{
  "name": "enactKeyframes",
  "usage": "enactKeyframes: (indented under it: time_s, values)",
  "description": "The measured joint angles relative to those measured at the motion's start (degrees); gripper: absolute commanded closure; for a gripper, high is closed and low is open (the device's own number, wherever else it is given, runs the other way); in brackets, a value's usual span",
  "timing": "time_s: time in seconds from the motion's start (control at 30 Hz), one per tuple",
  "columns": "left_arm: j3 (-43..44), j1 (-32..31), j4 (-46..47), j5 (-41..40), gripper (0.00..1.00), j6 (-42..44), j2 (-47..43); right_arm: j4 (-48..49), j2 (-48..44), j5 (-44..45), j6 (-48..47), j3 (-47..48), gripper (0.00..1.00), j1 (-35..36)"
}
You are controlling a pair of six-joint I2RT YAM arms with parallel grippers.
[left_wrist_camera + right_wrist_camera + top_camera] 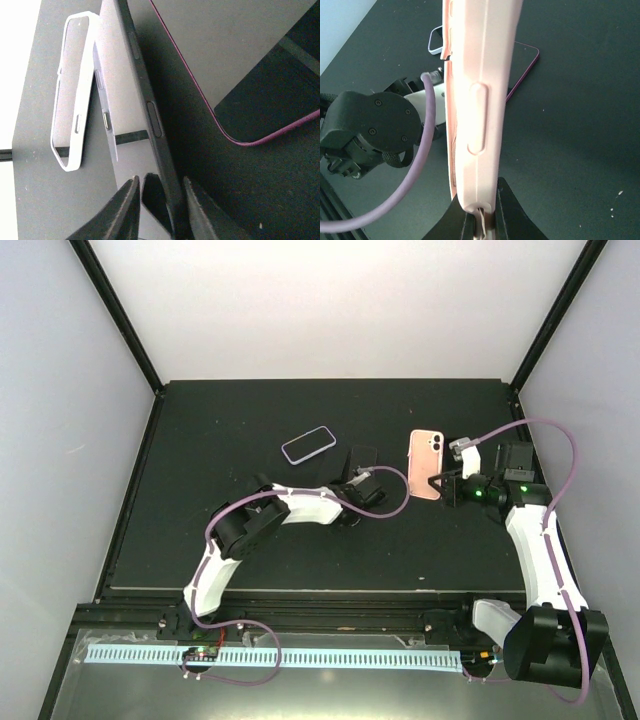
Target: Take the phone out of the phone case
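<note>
Two robot arms at work over a black mat (pixel 200 440): the right gripper (pixel 481 217) is clamped tight on the lower end of a pink phone case (pixel 482 75), right of centre, its fingers (pixel 509 215) pinching the shell through its thickness; the case's back faces up in the overhead view, and whether it clears the mat cannot be told. Twin camera lenses show in that back, so the phone is judged not yet out, though the screen side is hidden.

The left gripper (pixel 160 182), mid-mat, has its fingers narrowly parted either side of the end of a dark phone (pixel 144 85), side buttons facing the wrist camera; a sliver of light shows between one finger and the handset, so the hold looks slack rather than firm. A white-rimmed phone (pixel 78 124) lies flat just beyond; a dark slab (pixel 522 65) with a magenta rim lies flat near the left gripper.

The pink shell looks a soft, pliant moulding that should bend at the lip; the handset within would be stiff, smooth and glass-faced, light but apt to slip, and liable to crack if dropped. The likeliest purchase is to pin the case by one end, peel a far corner of the lip back, then take the phone across its long edges, clear of screen and lenses.
</note>
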Motion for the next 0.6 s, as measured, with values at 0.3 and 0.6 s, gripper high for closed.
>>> enactKeyframes:
  time_s: [0.3, 0.6]
  values:
    - [-4.1, 1.6, 0.2, 5.9, 0.15, -4.9, -6.4, 0.0, 0.3, 0.9, -0.1, 0.0, 0.99, -0.1]
    - [-18.6, 2.4, 0.9, 17.3, 0.12, -11.7, -29.0, -0.6, 5.2, 9.4, -2.2, 2.8, 0.99, -0.2]
